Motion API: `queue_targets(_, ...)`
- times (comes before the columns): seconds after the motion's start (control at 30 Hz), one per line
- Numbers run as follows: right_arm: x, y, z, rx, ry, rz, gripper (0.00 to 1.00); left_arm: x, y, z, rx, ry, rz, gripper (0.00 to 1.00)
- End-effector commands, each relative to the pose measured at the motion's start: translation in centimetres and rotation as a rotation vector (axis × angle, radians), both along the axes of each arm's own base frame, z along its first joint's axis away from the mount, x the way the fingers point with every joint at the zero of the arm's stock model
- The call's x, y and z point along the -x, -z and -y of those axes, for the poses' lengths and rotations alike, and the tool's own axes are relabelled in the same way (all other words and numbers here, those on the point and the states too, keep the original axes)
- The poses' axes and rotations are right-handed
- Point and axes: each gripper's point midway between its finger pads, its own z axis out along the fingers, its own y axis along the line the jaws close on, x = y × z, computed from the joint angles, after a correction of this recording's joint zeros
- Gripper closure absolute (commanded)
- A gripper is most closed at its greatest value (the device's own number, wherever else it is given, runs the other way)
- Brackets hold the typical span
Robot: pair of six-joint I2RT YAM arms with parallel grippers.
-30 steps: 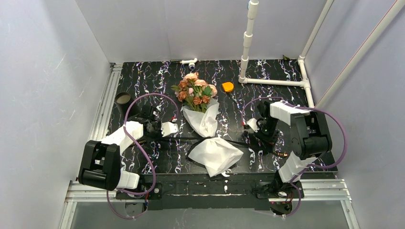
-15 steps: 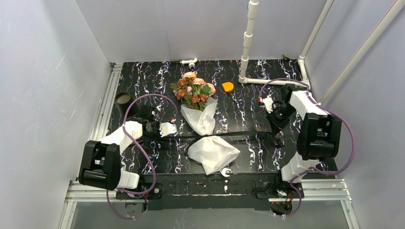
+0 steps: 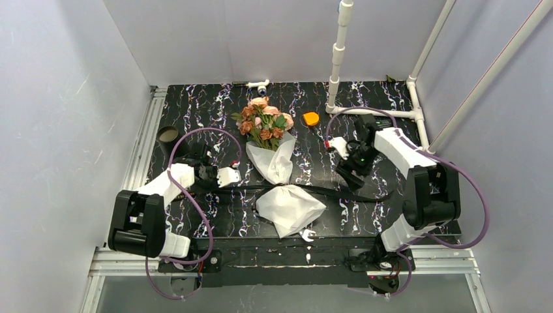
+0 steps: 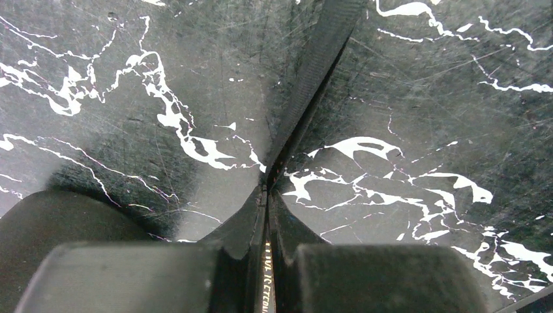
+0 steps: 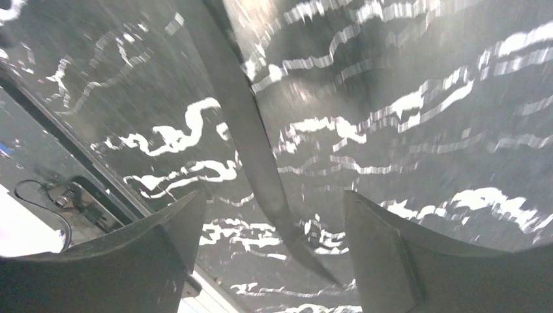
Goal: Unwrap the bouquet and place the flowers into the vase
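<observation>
The bouquet [image 3: 277, 163] lies central, roses [image 3: 264, 122] far, wrap [image 3: 287, 207] near, its black ribbon [image 3: 329, 191] stretched left to right. The left gripper [image 4: 266, 195] pinches one end; the right gripper [image 5: 272, 199] is spread over the other. Untying seems in hand; next, the ribbon must be drawn clear. The vase [image 3: 168, 135] stands far left.

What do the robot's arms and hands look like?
The left arm and right arm have boxy black joint housings and white link covers. A purple cable loops along each. The left hand and right hand each have two dark, wedge-shaped fingers and a white block beside them.
</observation>
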Motion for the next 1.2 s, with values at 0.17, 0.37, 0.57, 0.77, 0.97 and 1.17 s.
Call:
queue_targets(0.17,-2.5,-1.1,-11.5,-0.211,-0.174,0.103,0.17,2.3,0.7,0.5,0.033,-0.026,-0.138,1.00)
queue_targets(0.37,-2.2,1.2,-17.0,-0.245,-0.241,0.085,0.20,2.1,0.5,0.6,0.039,-0.038,-0.147,1.00)
queue_targets(0.57,-1.7,3.8,-18.5,-0.213,-0.273,0.057,0.30,2.2,0.3,0.8,0.045,-0.042,-0.154,1.00)
queue_targets(0.77,-0.9,4.3,-15.8,-0.134,-0.254,-0.006,0.99,2.3,0.7,-0.1,0.001,-0.028,-0.150,1.00)
queue_targets(0.97,-0.8,1.4,-10.9,-0.139,-0.152,-0.036,0.99,3.2,1.4,-0.8,-0.017,-0.003,-0.143,1.00)
queue_targets(1.17,0.1,0.6,-5.0,-0.099,-0.072,-0.080,0.99,3.3,1.8,-1.5,-0.031,0.003,-0.132,1.00)
